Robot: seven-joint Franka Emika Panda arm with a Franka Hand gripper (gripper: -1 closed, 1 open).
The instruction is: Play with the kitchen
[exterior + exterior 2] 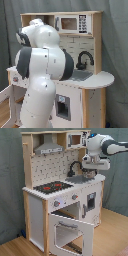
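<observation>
Second exterior view: the kitchen (60, 198) stands on a wooden floor (115, 235) before a grey curtain (10, 173), turned a little toward the second exterior view's right.
First exterior view: the kitchen (87, 60) is seen from its other end, with the arm (42, 70) in front of it hiding most of the counter.
Arm: white, reaching in from the second exterior view's right, its wrist bent down over the sink (81, 178).
Gripper: it (91, 174) hangs just above the sink, beside the faucet (75, 166); I cannot tell whether the fingers are spread or pressed together, and in the first exterior view the arm's bulk covers it.
Faucet: black, arched, upright at the back of the sink; visible in the first exterior view too (83, 59).
Stove: black top with red rings (52, 187), on the counter to the second exterior view's left of the sink.
Hood: grey (49, 148), above the stove.
Brick-patterned backsplash: behind the stove (50, 167).
Oven door: swung open sideways.
Microwave: on the top shelf (72, 23).
</observation>
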